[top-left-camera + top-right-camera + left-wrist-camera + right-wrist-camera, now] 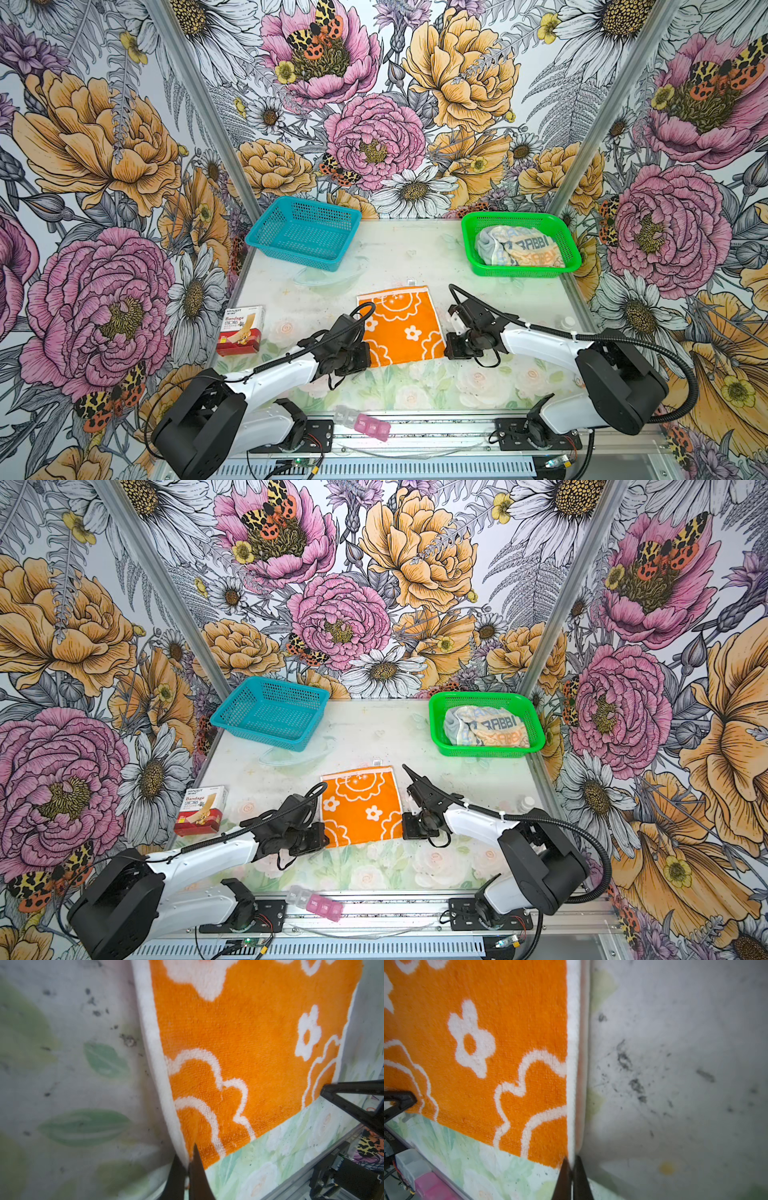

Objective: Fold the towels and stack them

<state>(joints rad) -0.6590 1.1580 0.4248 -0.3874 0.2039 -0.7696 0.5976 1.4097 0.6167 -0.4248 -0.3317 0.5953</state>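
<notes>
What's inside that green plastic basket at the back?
A crumpled striped terry towel with "RABBI" lettering fills the green plastic mesh basket. A pale grey cloth shows at one end. Anything beneath them is covered.

Towels: 2 for sure – 1 orange terry towel w/ white flowers (401, 328), 1 blue/orange/brown striped terry towel w/ "RABBI" lettering (530, 249). Pale grey fold (486, 247) next to the striped one; can't tell if it's a 3rd cloth or part of it.

Baskets: 2, both perforated plastic – 1 teal basket (291, 255), 1 green basket (523, 271).

Boxes: 1 red & white cardboard bandage box (240, 330).

Pill organisers: 1 pill organiser w/ clear + pink compartments (372, 426).

Bottles: 1 small bottle w/ white cap (528, 801), partly hidden.

Clear plastic piece (328, 277): 1, kind unclear.

Robot arms: 2, white w/ black joints – left arm (282, 374), right arm (536, 338).

Grippers: 2, black – left gripper (187, 1157), right gripper (572, 1159).
</notes>
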